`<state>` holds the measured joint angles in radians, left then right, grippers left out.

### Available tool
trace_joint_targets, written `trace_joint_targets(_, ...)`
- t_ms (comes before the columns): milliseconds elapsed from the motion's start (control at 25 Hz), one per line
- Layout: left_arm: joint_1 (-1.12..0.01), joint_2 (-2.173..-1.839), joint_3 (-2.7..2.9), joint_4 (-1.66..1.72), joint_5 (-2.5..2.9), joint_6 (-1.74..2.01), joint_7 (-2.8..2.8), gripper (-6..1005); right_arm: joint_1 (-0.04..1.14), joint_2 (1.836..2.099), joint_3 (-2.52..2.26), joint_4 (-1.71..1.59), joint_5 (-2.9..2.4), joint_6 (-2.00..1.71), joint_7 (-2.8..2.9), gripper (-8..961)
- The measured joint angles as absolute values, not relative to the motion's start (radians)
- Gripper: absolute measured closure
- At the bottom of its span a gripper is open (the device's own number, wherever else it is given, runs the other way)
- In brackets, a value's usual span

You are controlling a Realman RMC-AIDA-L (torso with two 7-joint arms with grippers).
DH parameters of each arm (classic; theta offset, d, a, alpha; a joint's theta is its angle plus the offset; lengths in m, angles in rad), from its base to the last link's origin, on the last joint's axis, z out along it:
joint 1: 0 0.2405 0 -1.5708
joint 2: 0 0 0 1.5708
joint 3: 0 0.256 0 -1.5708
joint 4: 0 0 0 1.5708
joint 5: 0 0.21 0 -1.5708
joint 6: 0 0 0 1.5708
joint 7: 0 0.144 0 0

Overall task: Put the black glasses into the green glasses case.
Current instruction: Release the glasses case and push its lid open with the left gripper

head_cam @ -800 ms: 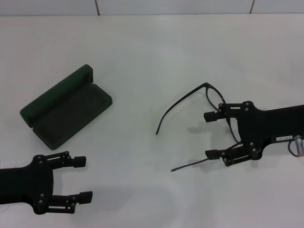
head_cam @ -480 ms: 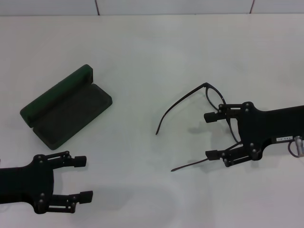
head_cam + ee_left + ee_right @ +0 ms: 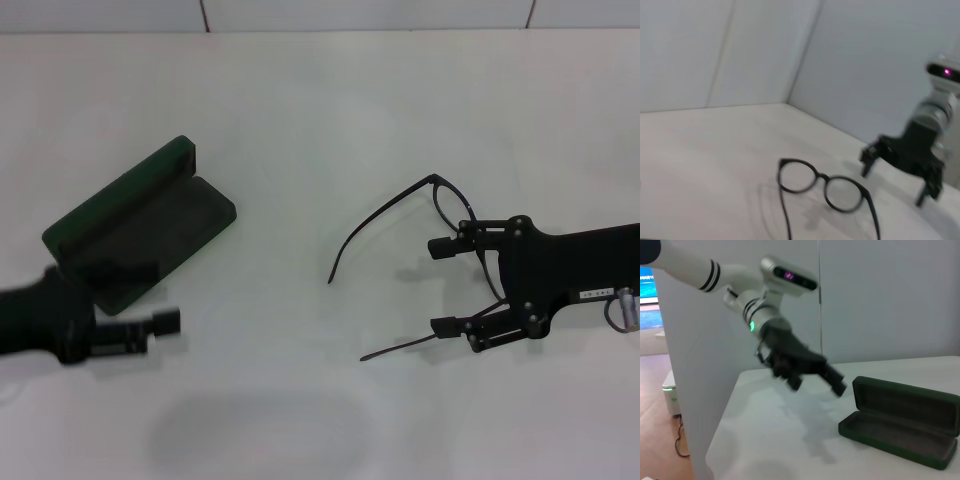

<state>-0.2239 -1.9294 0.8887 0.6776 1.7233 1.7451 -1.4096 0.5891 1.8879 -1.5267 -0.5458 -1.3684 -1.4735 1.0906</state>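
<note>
In the head view, the left tool (image 3: pixel 140 297) is at the near left, just at the near end of the green glasses case (image 3: pixel 140 228); its upper finger lies over the case's dark lining and is hard to make out, but the fingers stand spread. The case lies open on the white bench (image 3: pixel 300 120), lid raised on its far-left side. The black glasses (image 3: pixel 420 250) lie at the right with the temple arms unfolded and pointing left; the front is partly hidden behind the right tool (image 3: pixel 442 285), whose fingers are spread with nothing between them. In the left wrist view, the glasses (image 3: pixel 822 185) show two round lenses, their arms cut off by the edge; the right tool (image 3: pixel 895 172) stands beyond. In the right wrist view, the open case (image 3: pixel 902 420) shows, and the left tool (image 3: pixel 815 377) is blurred beside it.
</note>
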Motion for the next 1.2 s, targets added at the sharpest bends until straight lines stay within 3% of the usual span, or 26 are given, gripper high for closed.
trace_joint_targets(440,-0.401,-1.934,0.728,1.096,2.043,1.693,-1.872,126,0.59,1.906,-1.523,-0.552,-1.395,-1.468,1.091,100)
trace_joint_targets(640,-0.553,-1.938,0.755,1.202,2.31,1.692,-2.032,126,0.594,1.912,-1.525,-0.55,-1.398,-1.467,1.091,99)
trace_joint_targets(800,-0.675,-1.962,0.763,1.158,2.553,1.669,-2.087,127,0.597,1.923,-1.524,-0.551,-1.414,-1.462,1.091,99)
trace_joint_targets(1200,-0.697,-1.985,0.86,1.09,2.691,1.58,-2.126,195,0.606,1.933,-1.524,-0.553,-1.421,-1.454,1.102,100)
